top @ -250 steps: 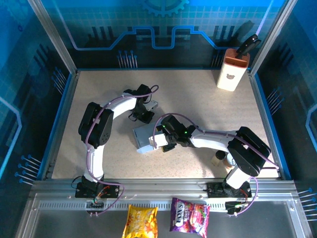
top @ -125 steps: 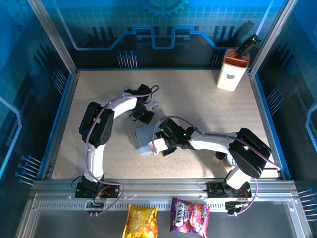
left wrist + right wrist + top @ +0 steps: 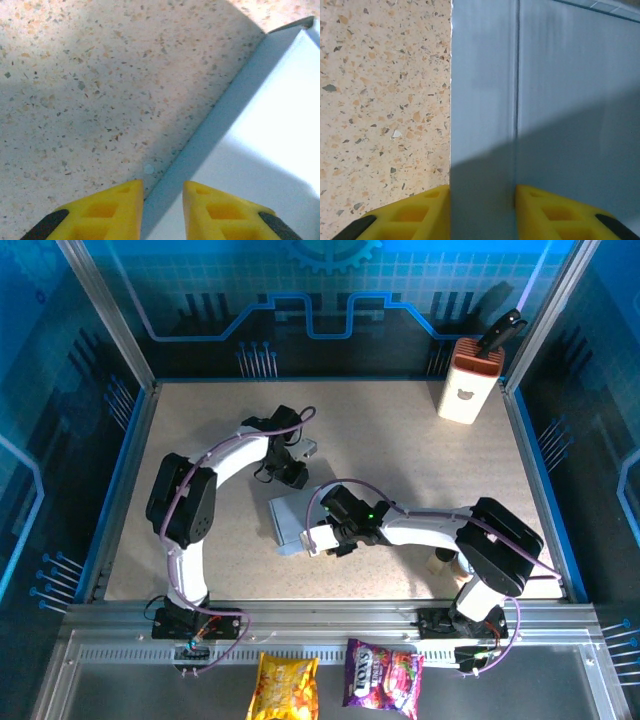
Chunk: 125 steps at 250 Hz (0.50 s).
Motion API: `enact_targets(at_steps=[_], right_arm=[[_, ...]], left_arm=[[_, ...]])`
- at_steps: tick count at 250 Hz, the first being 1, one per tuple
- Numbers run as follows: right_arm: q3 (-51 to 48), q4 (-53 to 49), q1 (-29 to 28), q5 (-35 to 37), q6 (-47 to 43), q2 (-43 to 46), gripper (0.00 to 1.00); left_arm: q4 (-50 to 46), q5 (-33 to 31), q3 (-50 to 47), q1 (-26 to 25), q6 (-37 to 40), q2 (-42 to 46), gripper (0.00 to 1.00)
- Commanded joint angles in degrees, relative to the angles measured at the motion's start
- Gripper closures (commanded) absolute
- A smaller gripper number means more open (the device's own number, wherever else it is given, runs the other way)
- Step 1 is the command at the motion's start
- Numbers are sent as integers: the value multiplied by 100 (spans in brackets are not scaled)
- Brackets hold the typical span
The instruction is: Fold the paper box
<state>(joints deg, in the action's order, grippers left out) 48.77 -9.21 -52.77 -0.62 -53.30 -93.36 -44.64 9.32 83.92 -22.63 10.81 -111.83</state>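
Left fingers (image 3: 100, 210) eased apart at paper box (image 3: 260, 140) edge, right fingers (image 3: 410, 212) narrowed astride flap (image 3: 482, 100), grip unclear

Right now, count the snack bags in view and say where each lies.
2. The yellow bag lies on the metal ledge in front of the table, left of centre; the purple bag lies just right of it. Others may be hidden.

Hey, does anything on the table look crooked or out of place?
The box lies askew, its sides slanted against the table edges. A yellow bag and a purple bag lie off the table, past its near edge. Nothing looks spilled.
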Motion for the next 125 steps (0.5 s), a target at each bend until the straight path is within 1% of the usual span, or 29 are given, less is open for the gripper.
enact_targets(at_steps=[1, 55, 94, 125], right_arm=[[-53, -131, -45, -122, 128, -86, 60], [-43, -177, -3, -114, 127, -51, 56], [-35, -169, 4, -108, 128, -64, 50], [-37, -151, 4, -107, 135, -54, 47]], left_arm=[[-294, 218, -167, -22, 60, 78, 70], [-413, 14, -175, -61, 55, -230, 69], [-247, -145, -269, -60, 27, -268, 80], [-264, -244, -251, -57, 38, -373, 84]])
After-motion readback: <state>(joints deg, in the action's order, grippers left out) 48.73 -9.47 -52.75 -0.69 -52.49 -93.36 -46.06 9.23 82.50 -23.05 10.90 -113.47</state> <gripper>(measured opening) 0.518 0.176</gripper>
